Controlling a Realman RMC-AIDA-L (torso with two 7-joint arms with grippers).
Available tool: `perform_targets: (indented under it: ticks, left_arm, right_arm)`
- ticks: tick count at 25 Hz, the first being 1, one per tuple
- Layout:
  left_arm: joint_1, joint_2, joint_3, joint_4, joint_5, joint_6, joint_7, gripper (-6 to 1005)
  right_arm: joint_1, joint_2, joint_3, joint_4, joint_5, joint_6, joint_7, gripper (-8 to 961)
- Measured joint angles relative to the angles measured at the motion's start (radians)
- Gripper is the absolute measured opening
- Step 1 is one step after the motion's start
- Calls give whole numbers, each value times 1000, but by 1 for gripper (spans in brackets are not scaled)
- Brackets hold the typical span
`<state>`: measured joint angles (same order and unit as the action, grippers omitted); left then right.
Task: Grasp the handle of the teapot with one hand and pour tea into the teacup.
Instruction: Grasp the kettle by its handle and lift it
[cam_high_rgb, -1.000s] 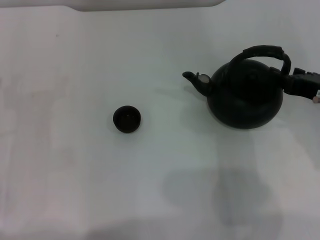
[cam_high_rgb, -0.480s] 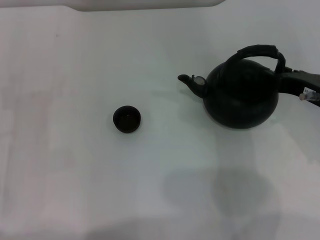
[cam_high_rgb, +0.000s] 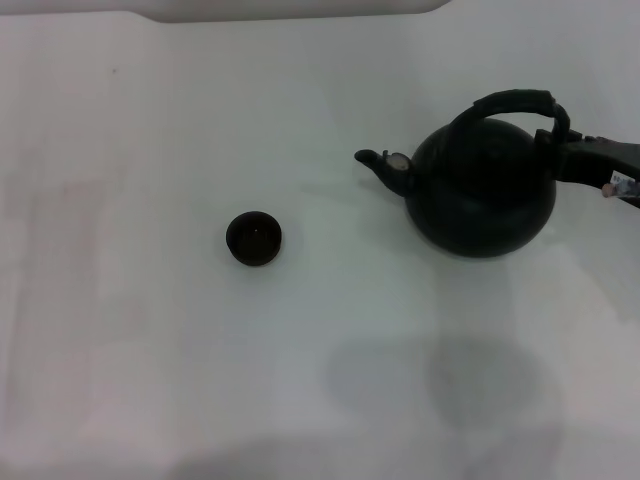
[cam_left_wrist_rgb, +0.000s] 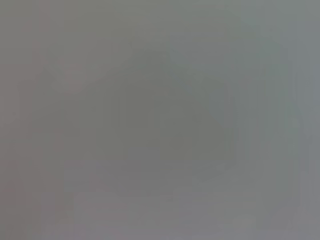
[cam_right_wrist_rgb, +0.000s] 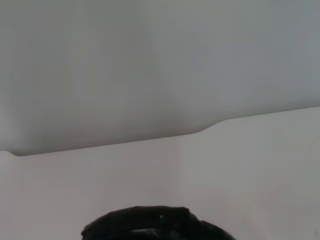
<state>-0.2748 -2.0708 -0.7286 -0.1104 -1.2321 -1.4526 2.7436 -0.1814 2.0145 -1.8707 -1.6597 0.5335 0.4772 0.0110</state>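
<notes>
Head view puts the teapot (cam_high_rgb: 482, 195) at the right of the frame on the white table (cam_high_rgb: 200, 380), its spout (cam_high_rgb: 380, 165) pointing left toward the teacup (cam_high_rgb: 253, 238), which sits well apart near the centre-left. At the right edge, the right gripper (cam_high_rgb: 560, 150) is closing on the right end of the handle (cam_high_rgb: 515, 103). Right wrist view shows only a dark arc at its bottom edge. Left wrist view shows nothing distinct, and the left gripper appears in no view.

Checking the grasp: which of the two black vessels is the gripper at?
The teapot: the right gripper meets its handle. The teacup sits alone, centre-left.
</notes>
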Motion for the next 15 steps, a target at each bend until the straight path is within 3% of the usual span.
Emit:
perform_targets:
  ticks: [12, 15]
  left_arm:
    - [-1, 0, 0, 0, -4, 0, -2, 887]
    - [-1, 0, -1, 0, -5, 0, -2, 887]
  right_arm:
    - [24, 0, 4, 17, 0, -1, 10, 193]
    - [29, -1, 5, 11, 0, 1, 10, 193]
